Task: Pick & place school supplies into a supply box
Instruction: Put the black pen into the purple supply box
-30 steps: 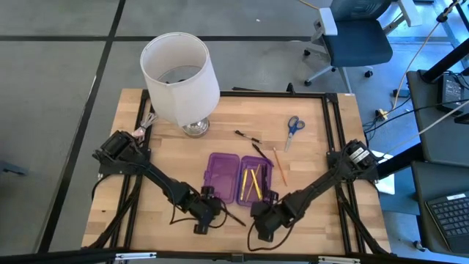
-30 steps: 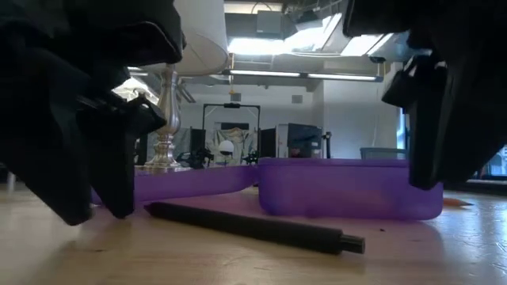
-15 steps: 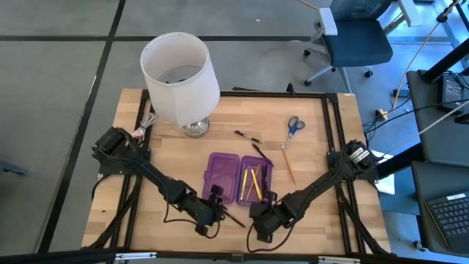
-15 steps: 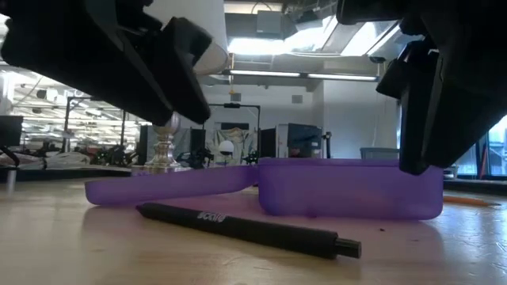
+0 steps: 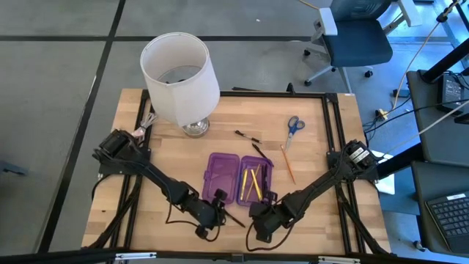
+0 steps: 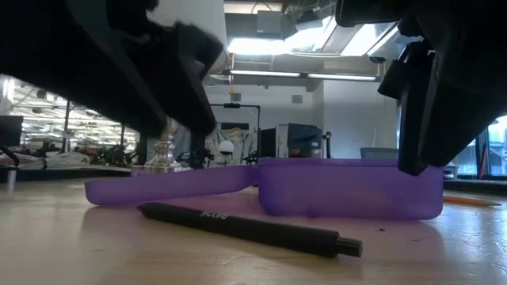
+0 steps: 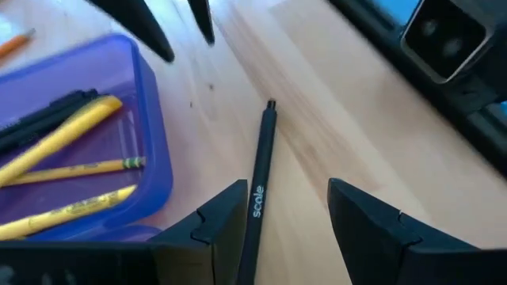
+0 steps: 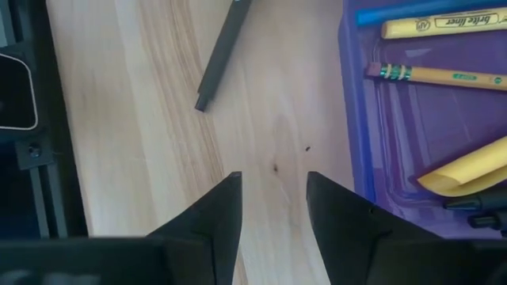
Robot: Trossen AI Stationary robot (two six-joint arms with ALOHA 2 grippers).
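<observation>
Leftmost, the lamp (image 5: 180, 81) stands at the far side of the counter (image 5: 308, 165), well clear of the work. Next, the left hand (image 7: 273, 226) hovers low with its fingers spread and nothing between them, straddling the near end of the black pen (image 7: 260, 170), which lies flat on the wood just beside the supply box (image 5: 239, 178). Risk, as a judgement: the pen is thin and lies flat, so fingers closing off-centre could roll or pivot it away, toward the box wall or toward the front edge of the counter, which is near. Centre: the supply box lies open, yellow pencils (image 7: 67, 158) already in its right half; a careless lift could knock the wall and shift the box. Right of the pen, the right hand (image 8: 273, 210), fingers spread and empty, hangs close to the box corner, leaving only a narrow lane between the two arms, so a collision is possible. Farther right, an orange pencil (image 5: 289, 165) and the scissors (image 5: 293, 126) lie in open room.
</observation>
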